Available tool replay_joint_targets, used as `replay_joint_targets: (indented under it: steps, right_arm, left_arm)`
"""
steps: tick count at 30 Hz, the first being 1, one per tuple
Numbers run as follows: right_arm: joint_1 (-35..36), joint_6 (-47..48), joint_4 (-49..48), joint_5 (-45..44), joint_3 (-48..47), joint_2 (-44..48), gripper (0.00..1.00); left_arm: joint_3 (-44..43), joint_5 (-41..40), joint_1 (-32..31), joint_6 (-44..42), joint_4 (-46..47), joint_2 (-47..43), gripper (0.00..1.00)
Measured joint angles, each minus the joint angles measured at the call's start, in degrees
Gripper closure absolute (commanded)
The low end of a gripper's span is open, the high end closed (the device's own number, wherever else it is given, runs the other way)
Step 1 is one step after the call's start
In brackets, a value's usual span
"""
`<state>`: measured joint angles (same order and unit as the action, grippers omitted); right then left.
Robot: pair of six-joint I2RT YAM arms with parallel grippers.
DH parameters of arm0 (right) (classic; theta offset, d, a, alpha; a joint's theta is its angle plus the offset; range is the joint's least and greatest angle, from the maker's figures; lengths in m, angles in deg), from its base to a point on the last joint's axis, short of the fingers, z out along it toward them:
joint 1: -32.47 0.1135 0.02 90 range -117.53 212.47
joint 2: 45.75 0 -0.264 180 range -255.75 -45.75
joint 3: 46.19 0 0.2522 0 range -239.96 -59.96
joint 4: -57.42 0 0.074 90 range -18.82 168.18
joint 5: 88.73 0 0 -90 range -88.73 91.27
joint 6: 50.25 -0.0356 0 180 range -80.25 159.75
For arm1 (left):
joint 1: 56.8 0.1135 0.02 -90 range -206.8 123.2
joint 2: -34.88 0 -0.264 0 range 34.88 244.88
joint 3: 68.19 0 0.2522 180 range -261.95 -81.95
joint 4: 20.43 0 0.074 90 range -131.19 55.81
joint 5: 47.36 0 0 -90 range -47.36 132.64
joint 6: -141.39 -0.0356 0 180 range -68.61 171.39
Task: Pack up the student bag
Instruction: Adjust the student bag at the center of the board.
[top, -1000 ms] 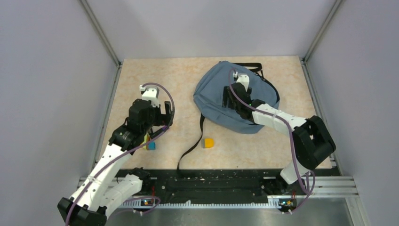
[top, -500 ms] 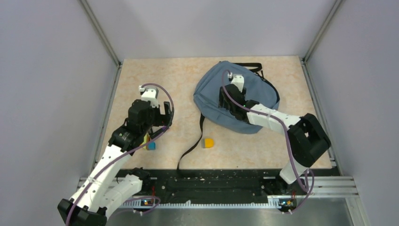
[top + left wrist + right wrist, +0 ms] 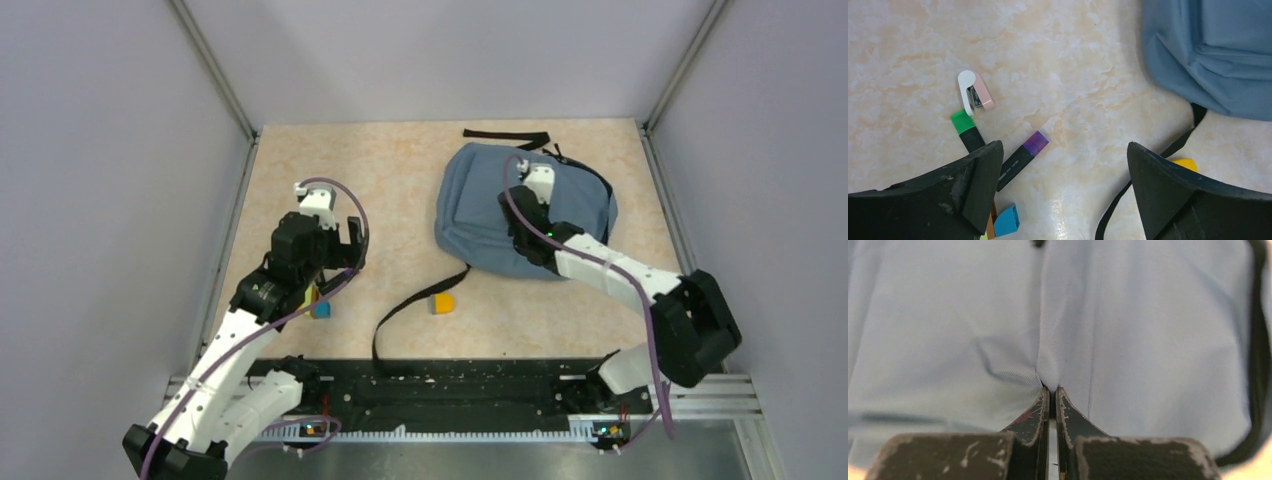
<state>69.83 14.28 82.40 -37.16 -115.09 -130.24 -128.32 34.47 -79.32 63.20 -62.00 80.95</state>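
The student bag [image 3: 480,215] lies flat at the back right of the table, blue-grey with black straps. My right gripper [image 3: 522,222] rests on top of it and is shut on a raised fold of its fabric. In the right wrist view the bag [image 3: 1158,330] fills the frame and the right gripper [image 3: 1052,390] pinches the fold between closed jaws. My left gripper [image 3: 338,245] hovers open over the left half of the table with nothing in it. In the left wrist view the left gripper [image 3: 1064,150] stands wide above the small items on the tabletop, with the bag's [image 3: 1208,50] edge at upper right.
Near the left gripper lie a purple highlighter [image 3: 1020,159], a green highlighter [image 3: 967,129], a white-and-pink stapler [image 3: 973,92] and a blue block [image 3: 1007,221]. A yellow item [image 3: 441,303] sits beside a long black strap [image 3: 410,310]. Grey walls enclose the table.
The right gripper shut on the bag's fabric and dragged the bag to the right; the long strap trailed after it. The left arm stayed still.
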Motion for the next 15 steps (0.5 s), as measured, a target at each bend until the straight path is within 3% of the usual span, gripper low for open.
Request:
replay_joint_targets:
  steps: [2, 7, 9, 11, 15]
  right_arm:
    - [-3.63, 0.35, 1.36, -0.20, 2.34, 3.96, 0.93]
    - [-12.57, 1.38, 4.72, -1.38, 6.67, 11.54, 0.49]
    - [-14.03, 1.97, 6.01, -2.01, 7.28, 14.08, 0.36]
    - [-14.03, 2.51, 6.36, -1.62, 7.37, 16.37, 0.28]
    - [-14.01, 2.91, 6.14, 1.40, 7.34, 18.75, 0.24]
  left_arm:
    - [0.02, 0.52, 0.00, 0.04, 0.00, -0.20, 0.04]
    - [0.11, 4.46, 0.00, 2.34, 0.28, -1.05, 0.11]
    - [0.83, 6.51, 0.00, 4.96, 1.79, -1.77, 0.11]
    - [3.32, 8.83, -0.15, 8.48, 5.60, -2.97, 0.12]
    - [10.99, 12.33, -1.42, 16.63, 17.18, -2.03, 0.12]
